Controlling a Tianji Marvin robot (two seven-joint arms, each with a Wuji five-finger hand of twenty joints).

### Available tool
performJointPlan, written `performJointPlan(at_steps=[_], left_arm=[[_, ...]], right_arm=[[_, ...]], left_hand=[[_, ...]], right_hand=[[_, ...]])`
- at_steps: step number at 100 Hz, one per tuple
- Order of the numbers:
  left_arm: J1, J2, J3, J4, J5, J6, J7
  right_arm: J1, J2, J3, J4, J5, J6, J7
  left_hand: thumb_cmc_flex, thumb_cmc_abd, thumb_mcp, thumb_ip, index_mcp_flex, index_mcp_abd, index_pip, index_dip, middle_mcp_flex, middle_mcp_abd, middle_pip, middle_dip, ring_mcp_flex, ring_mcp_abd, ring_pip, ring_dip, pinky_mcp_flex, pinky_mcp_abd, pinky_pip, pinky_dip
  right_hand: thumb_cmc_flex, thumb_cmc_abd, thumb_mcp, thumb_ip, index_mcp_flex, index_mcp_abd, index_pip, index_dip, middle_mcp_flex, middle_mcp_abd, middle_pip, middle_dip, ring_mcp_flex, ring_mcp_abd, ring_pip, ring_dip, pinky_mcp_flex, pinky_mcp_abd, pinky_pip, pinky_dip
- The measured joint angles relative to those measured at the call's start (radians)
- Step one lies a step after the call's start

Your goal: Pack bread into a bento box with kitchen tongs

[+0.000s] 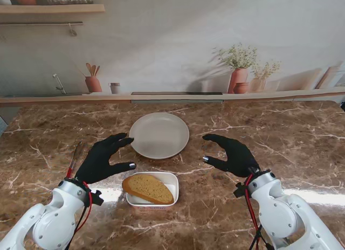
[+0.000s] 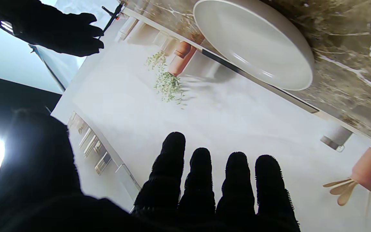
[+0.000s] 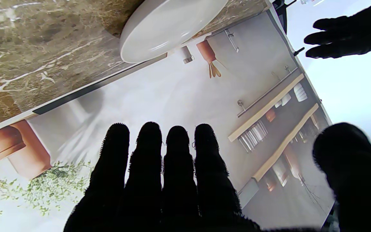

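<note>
Overall: brown marble tabletop (image 1: 302, 137), printed kitchen backdrop behind. White plate (image 1: 159, 134) lies between and just beyond both sets of fingertips. Bread (image 1: 147, 188) sits in white bento box (image 1: 171, 181), nearer to me than the thumbs. Tongs (image 1: 73, 159) outboard of left hand (image 1: 102, 159). Left hand and right hand (image 1: 230, 154): palms tilted inward, fingers spread, holding nothing.

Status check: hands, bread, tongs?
Left hand and right hand open, holding nothing. Bread in box. Tongs left of left hand. Plate bare.
</note>
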Motion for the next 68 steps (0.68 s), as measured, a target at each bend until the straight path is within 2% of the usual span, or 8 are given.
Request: performJointPlan(at_steps=[11,15,36,42,44,68], left_arm=[[-0.014,-0.005,0.012,-0.001,-0.031,0.000,0.005],[-0.019,-0.006,0.013,-0.001,-0.034,0.000,0.005],[-0.035,-0.008,0.019,0.000,-0.048,0.002,0.004],[-0.035,-0.009,0.023,0.002,-0.048,0.002,0.011],[-0.035,-0.009,0.025,0.003,-0.048,0.002,0.016],[-0.034,-0.013,0.024,0.008,-0.045,0.006,0.027]], right_arm=[[-0.005,0.000,0.005,-0.014,0.023,-0.018,0.009],[-0.006,0.000,0.005,-0.019,0.024,-0.025,0.009],[-0.007,0.001,0.001,-0.037,0.011,-0.037,-0.004],[-0.005,0.001,-0.005,-0.037,0.005,-0.037,-0.008],[-0.004,0.001,-0.006,-0.037,0.004,-0.037,-0.009],[0.008,0.001,-0.022,-0.036,0.002,-0.035,-0.015]], left_hand=[[-0.011,0.010,0.000,-0.005,0.000,0.000,0.000,0.000,0.000,-0.002,-0.010,-0.002,0.000,-0.001,-0.010,-0.001,0.000,0.000,0.000,0.000],[-0.011,0.010,0.000,-0.005,0.000,0.000,0.000,0.000,0.000,-0.002,-0.011,-0.004,0.000,-0.001,-0.011,-0.001,0.000,0.000,0.000,0.001],[-0.011,0.023,0.000,-0.005,-0.003,0.001,0.000,0.000,0.000,-0.015,-0.014,-0.012,0.000,-0.011,-0.011,-0.007,0.000,0.000,0.000,0.001],[-0.011,0.023,0.000,-0.005,-0.003,0.001,0.000,0.000,0.000,-0.016,-0.016,-0.012,0.001,-0.012,-0.011,-0.007,0.000,0.000,0.000,0.001],[-0.011,0.023,0.000,0.006,-0.003,0.001,0.000,0.000,0.000,-0.017,-0.022,-0.012,0.001,-0.012,-0.011,-0.008,0.000,0.000,0.000,0.001],[-0.011,0.023,0.000,0.006,-0.003,0.001,0.000,0.000,0.000,-0.017,-0.024,-0.012,0.024,-0.019,-0.022,-0.010,0.000,0.000,0.000,0.001]], right_hand=[[-0.007,0.010,0.000,0.000,-0.010,0.002,-0.009,-0.005,-0.014,0.001,-0.003,-0.001,-0.005,0.000,0.000,0.000,-0.005,0.000,0.000,-0.001],[-0.018,0.012,-0.003,0.020,-0.014,0.003,-0.020,-0.007,-0.015,0.002,-0.003,-0.004,-0.016,0.000,-0.002,0.000,-0.007,0.000,0.000,-0.002],[-0.018,0.030,0.000,0.020,-0.052,0.003,-0.032,-0.017,-0.073,0.011,-0.026,-0.024,-0.026,0.001,-0.010,-0.001,-0.017,0.000,0.000,-0.014],[-0.018,0.030,0.000,0.020,-0.052,0.003,-0.032,-0.017,-0.074,0.011,-0.026,-0.024,-0.026,0.001,-0.010,-0.001,-0.018,0.000,0.000,-0.014],[-0.018,0.030,0.000,0.020,-0.052,0.003,-0.032,-0.017,-0.074,0.011,-0.026,-0.024,-0.026,0.001,-0.010,-0.001,-0.018,0.000,0.000,-0.014],[-0.018,0.030,0.000,0.020,-0.052,0.003,-0.032,-0.017,-0.074,0.012,-0.026,-0.024,-0.026,0.001,-0.010,-0.001,-0.018,0.000,0.000,-0.014]])
